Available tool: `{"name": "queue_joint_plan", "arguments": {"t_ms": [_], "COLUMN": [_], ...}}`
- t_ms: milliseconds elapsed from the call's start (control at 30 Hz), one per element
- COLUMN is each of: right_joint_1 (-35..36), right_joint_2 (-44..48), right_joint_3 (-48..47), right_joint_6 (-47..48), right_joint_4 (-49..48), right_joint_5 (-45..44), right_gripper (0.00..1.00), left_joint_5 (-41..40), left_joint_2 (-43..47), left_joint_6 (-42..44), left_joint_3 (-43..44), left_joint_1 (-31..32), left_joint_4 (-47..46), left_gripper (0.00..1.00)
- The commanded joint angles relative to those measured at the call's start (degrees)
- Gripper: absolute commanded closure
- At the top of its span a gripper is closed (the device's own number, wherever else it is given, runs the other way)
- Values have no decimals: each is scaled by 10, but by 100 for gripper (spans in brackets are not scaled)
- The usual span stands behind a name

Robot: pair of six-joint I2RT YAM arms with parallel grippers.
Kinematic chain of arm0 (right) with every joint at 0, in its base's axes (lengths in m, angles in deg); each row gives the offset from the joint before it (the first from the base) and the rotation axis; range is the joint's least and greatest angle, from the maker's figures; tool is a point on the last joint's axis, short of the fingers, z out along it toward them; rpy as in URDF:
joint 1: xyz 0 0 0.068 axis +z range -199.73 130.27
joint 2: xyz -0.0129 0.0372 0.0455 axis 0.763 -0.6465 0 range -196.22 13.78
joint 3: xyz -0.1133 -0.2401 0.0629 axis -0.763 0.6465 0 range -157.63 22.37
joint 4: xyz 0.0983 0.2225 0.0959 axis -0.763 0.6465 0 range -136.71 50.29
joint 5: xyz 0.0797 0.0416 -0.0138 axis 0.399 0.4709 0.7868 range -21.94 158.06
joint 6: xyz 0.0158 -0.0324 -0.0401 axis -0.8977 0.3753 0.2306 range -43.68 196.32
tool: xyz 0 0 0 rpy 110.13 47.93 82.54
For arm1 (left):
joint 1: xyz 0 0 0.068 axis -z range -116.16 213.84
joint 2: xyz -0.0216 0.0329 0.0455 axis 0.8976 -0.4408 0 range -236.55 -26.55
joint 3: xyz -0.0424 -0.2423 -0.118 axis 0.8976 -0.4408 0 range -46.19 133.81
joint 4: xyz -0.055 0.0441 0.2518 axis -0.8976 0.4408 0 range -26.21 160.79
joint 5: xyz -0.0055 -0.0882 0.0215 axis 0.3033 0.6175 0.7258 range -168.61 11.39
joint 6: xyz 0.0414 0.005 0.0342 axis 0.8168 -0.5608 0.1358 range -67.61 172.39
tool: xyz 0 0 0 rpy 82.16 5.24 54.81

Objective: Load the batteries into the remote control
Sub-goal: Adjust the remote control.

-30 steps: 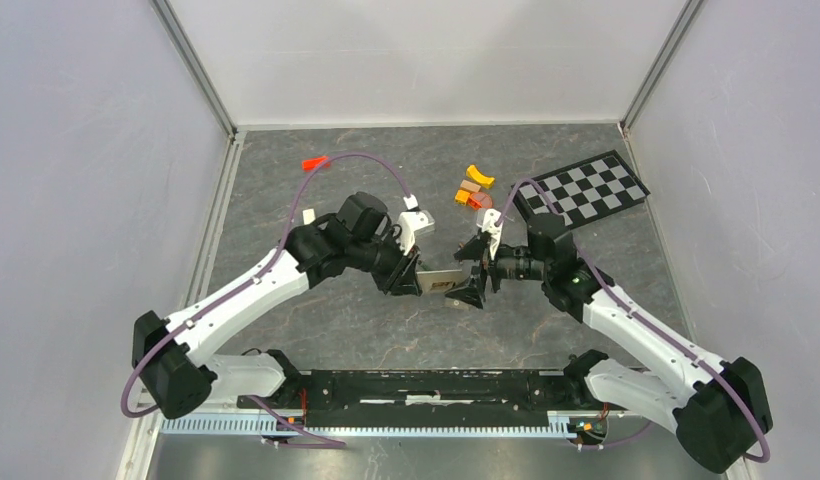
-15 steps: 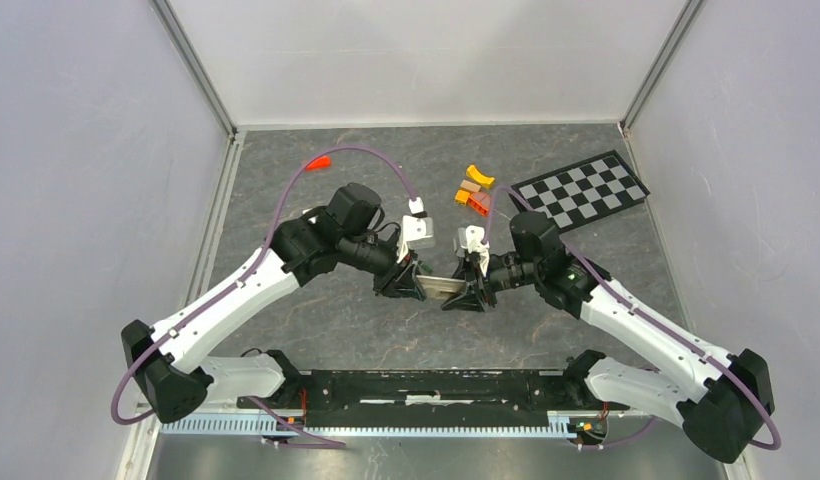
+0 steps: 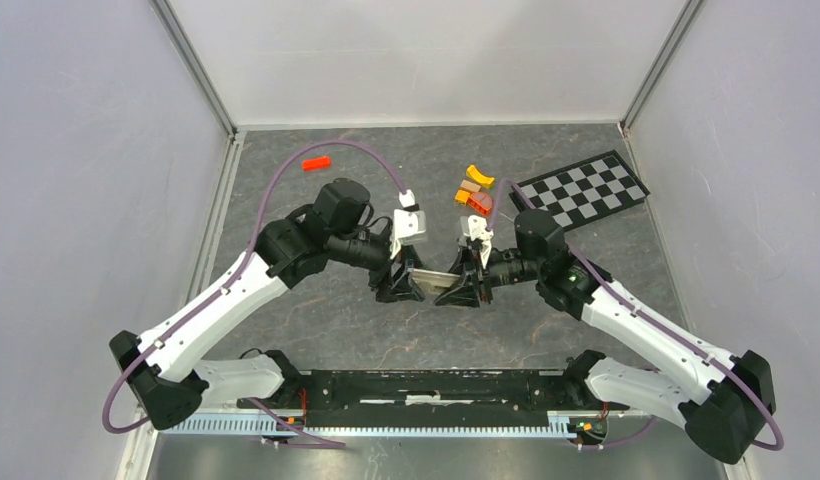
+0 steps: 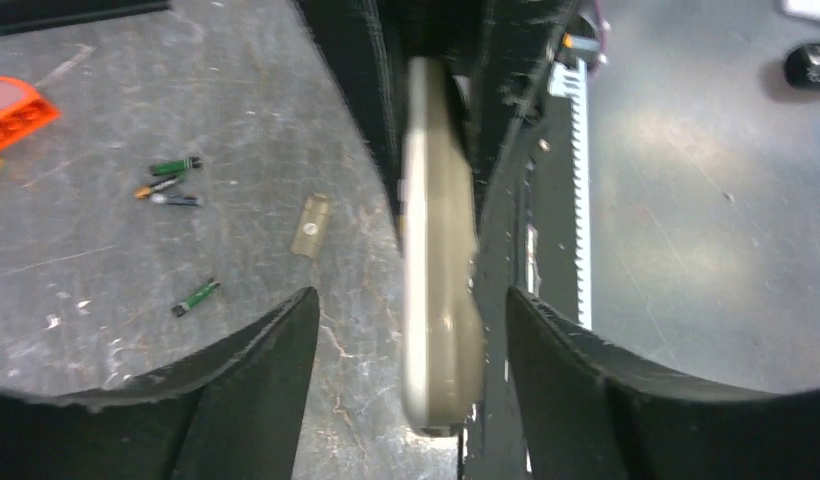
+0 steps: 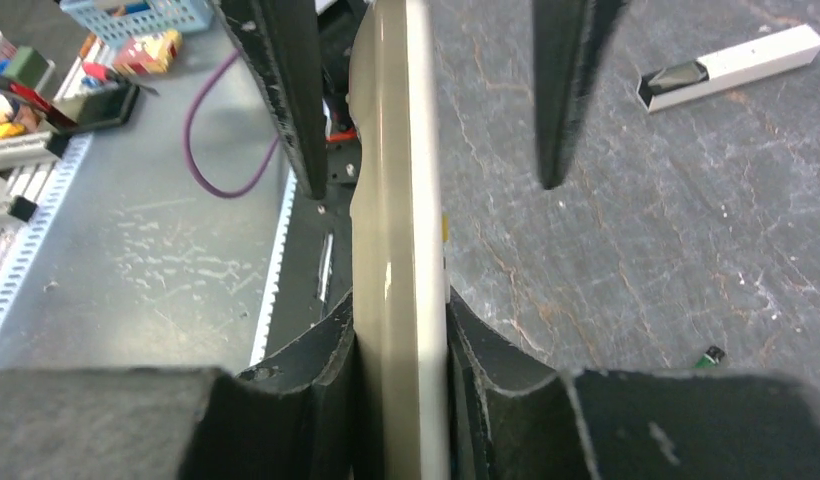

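Since a second before, left pincer (image 3: 402, 285) had sprung wide, clear of the remote (image 3: 438, 282). Right pincer (image 3: 467, 288) clamped its end, long axis running between both. Batteries (image 4: 174, 166) lay on desk (image 3: 336, 325), most of them nearer the right arm.

remote control (image 3: 438, 281) between left end effector (image 3: 405, 286) and right end effector (image 3: 464, 290), blocks (image 3: 473, 190) behind

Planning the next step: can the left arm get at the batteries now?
Probably yes: the left gripper is open, the right gripper clamps the remote, and the batteries lie uncovered.
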Motion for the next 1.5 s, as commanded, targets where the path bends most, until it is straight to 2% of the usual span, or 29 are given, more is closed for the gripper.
{"name": "queue_joint_plan", "arguments": {"t_ms": [0, 67, 100, 200, 267, 333, 467, 600, 700, 800, 1033, 1167, 1267, 1333, 1467], "right_joint_1": [4, 5, 4, 4, 4, 5, 4, 5, 4, 4, 4, 4, 5, 4, 4], "right_joint_2": [41, 61, 68, 77, 80, 73, 53, 42, 30, 24, 19, 11, 8, 5, -1], "right_joint_3": [27, 60, 75, 89, 105, 118, 119, 130, 134, 137, 142, 139, 145, 149, 156], "right_joint_6": [-154, -240, -277, -355, -410, -465, -521, -555, -577, -582, -590, -600, -604, -605, -612], "right_joint_4": [-182, -289, -345, -415, -472, -538, -580, -610, -635, -638, -652, -667, -675, -681, -692], "right_joint_5": [-1, -30, -46, -97, -135, -145, -177, -220, -222, -222, -217, -206, -204, -202, -198], "right_gripper": [91, 91, 91, 88, 88, 87, 86, 85, 85, 84, 83, 82, 81, 77, 73], "left_joint_5": [-107, -149, -161, -190, -215, -203, -184, -167, -193, -220, -243, -230, -224, -224, -218], "left_joint_2": [56, 92, 105, 139, 149, 141, 111, 87, 96, 112, 123, 115, 106, 100, 90], "left_joint_6": [-96, -178, -217, -331, -436, -519, -594, -632, -651, -652, -643, -633, -647, -655, -655], "left_joint_3": [-15, -55, -71, -98, -130, -158, -175, -177, -212, -233, -234, -211, -209, -212, -206], "left_joint_1": [-1, -2, -2, -3, -3, -3, -2, -2, -2, -2, -3, -3, -3, -4, -4], "left_joint_4": [-153, -236, -268, -355, -443, -539, -633, -680, -739, -765, -747, -710, -705, -708, -702], "left_gripper": [15, 3, 1, 0, 0, 1, 10, 20, 22, 21, 18, 30, 32, 34, 50]}}
